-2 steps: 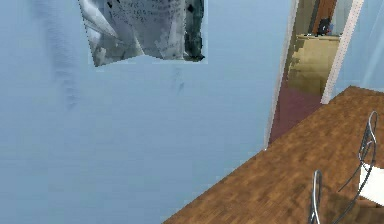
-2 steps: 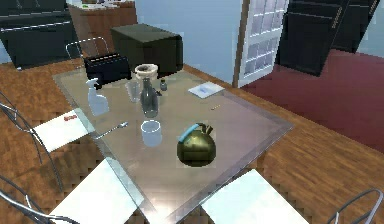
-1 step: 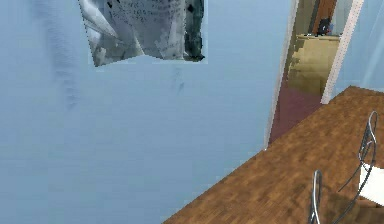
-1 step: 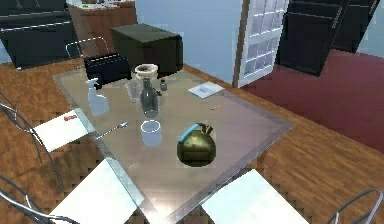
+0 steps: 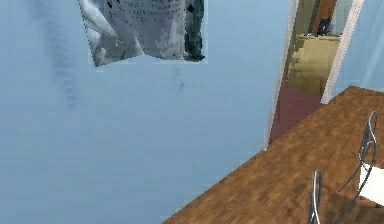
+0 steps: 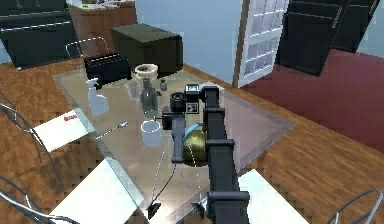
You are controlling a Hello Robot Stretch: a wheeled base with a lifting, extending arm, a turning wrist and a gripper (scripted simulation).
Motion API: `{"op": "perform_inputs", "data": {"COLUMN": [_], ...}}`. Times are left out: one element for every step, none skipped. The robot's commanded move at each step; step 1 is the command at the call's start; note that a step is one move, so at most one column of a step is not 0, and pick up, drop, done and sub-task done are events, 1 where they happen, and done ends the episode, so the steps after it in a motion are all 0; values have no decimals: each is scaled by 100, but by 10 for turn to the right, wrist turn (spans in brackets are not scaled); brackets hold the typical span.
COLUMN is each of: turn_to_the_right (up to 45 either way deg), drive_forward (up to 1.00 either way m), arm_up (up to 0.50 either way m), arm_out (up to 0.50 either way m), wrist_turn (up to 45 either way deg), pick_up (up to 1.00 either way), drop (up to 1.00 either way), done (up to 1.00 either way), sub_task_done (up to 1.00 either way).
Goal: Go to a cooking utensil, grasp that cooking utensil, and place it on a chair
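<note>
utensil (image 6: pixel 163 190), thin grey shaft, dark end

the tabletop (image 6: pixel 247 116) under the gripper (image 6: pixel 172 120) looks like clear glass to me, smooth and glossy. close beside the gripper sits a round brassy thing (image 6: pixel 196 146) (polished metal, i'd say). beyond the gripper, the toaster (image 6: pixel 104 67) is matt black; the floor (image 5: pixel 280 180) is glossy varnished wood.
</note>
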Motion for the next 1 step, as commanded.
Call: {"op": "perform_inputs", "data": {"turn_to_the_right": [0], "drive_forward": [0], "arm_up": [0], "arm_out": [0], "wrist_turn": [450], "pick_up": [0], "drop": [0], "done": [0], "sub_task_done": [0]}}
